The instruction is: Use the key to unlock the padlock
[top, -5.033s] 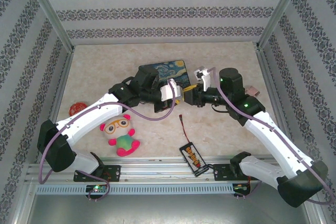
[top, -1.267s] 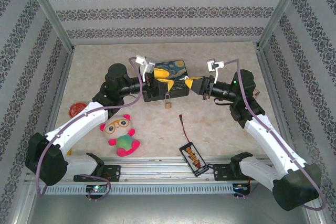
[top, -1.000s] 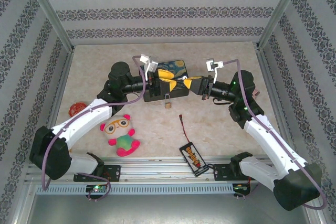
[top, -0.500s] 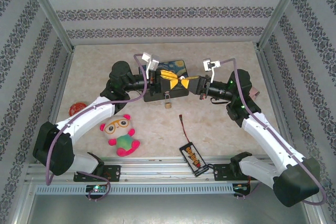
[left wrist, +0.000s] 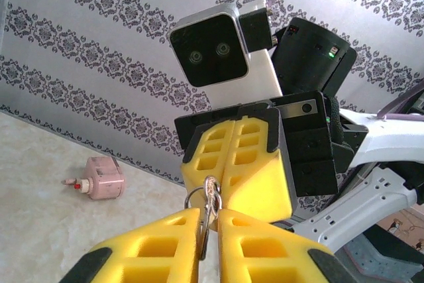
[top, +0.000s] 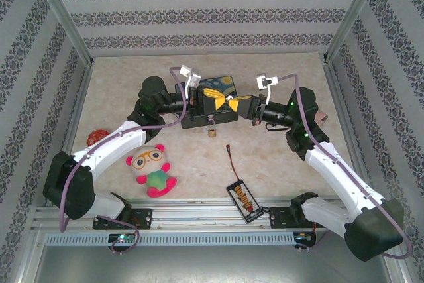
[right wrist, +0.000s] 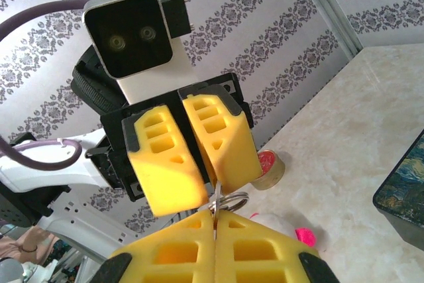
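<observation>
Both grippers meet tip to tip above the painted tin box. The key [top: 228, 101] is a thin silvery blade with a split ring, held between them. My right gripper [top: 236, 103] is shut on one end of it. My left gripper [top: 220, 98] is closing on the other end. In the left wrist view the key [left wrist: 206, 223] stands between my left gripper's [left wrist: 209, 213] yellow pads, its ring [left wrist: 192, 193] poking out. In the right wrist view my right gripper [right wrist: 215, 215] clamps the key [right wrist: 216, 198]. The brass padlock [top: 212, 130] lies on the table just before the box.
The tin box [top: 222, 115] sits mid-table under the grippers. A pink and green plush toy [top: 152, 167] lies front left, with a red round item [top: 97, 136] further left. A black connector board [top: 242, 198] with its red-and-black wire lies near the front. A small pink object [top: 320, 116] is behind the right arm.
My left gripper's jaws are closing onto the key that the right gripper holds. The left arm edged slightly toward the right one. The padlock has not moved.
</observation>
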You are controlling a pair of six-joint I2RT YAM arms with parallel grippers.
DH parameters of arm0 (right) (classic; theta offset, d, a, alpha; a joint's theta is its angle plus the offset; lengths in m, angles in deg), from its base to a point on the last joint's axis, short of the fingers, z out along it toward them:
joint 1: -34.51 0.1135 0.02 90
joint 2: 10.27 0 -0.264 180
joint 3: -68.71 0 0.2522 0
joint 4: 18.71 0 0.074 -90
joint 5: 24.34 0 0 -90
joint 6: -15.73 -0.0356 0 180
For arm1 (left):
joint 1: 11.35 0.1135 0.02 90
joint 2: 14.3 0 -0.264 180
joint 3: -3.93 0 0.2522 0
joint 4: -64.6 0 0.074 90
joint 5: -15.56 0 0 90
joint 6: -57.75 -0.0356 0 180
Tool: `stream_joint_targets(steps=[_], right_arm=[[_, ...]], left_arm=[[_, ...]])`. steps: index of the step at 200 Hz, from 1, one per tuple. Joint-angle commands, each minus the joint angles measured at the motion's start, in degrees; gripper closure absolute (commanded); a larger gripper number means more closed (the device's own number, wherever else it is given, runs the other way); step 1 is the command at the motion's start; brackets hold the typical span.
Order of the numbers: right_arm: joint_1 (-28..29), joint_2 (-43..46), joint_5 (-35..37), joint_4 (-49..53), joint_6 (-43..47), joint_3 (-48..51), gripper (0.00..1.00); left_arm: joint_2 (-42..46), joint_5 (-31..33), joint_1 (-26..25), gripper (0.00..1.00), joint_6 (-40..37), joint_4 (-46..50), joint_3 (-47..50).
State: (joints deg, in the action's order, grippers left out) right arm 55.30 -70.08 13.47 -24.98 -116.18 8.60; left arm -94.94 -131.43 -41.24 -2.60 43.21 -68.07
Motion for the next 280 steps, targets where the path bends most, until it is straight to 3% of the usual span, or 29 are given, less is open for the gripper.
stream_joint_targets(steps=[1,39,69,102,107,116,134,165,211,280], right_arm=[[0.65,-0.47,-0.9,-2.16,-0.1,-1.38,1.0],[0.75,-0.49,-0.73,-2.29,-0.1,-1.27,1.0],[0.75,-0.55,-0.46,-2.46,-0.1,-1.2,1.0],[0.56,-0.35,-0.09,-1.51,0.12,-1.2,1.0],[0.32,-0.24,0.19,-0.71,0.29,-1.2,0.91],[-0.24,0.24,0.84,1.1,1.1,-1.29,0.77],[-1.64,2.12,2.88,7.75,4.81,-1.4,0.62],[-3.47,7.53,5.92,12.83,9.83,0.47,0.5],[-3.07,10.55,3.1,15.05,13.44,0.23,0.51],[2.24,3.57,-0.72,12.52,13.86,-2.87,0.6]], left_arm=[[-0.3,-2.33,0.06,0.89,-0.02,-2.57,-2.08],[-0.41,-2.5,0.0,0.9,-0.29,-2.11,-2.23],[-0.42,-3.08,-0.13,1.0,-0.45,-1.81,-2.46],[0.34,-3.45,-0.28,1.0,-2.62,1.01,-2.91],[0.75,-3.48,-0.21,1.0,-3.73,2.29,-3.13],[1.7,-3.4,-0.26,1.0,-6.9,6.57,-3.88],[4.44,-1.76,-0.26,1.0,-16.54,20.96,-6.56],[7.94,3.44,-0.32,1.0,-32.18,47.12,-12.93],[4.55,10.21,-0.62,1.0,-41.76,74.14,-24.2],[0.29,13.54,-2.15,1.0,-42.63,81.38,-30.98]])
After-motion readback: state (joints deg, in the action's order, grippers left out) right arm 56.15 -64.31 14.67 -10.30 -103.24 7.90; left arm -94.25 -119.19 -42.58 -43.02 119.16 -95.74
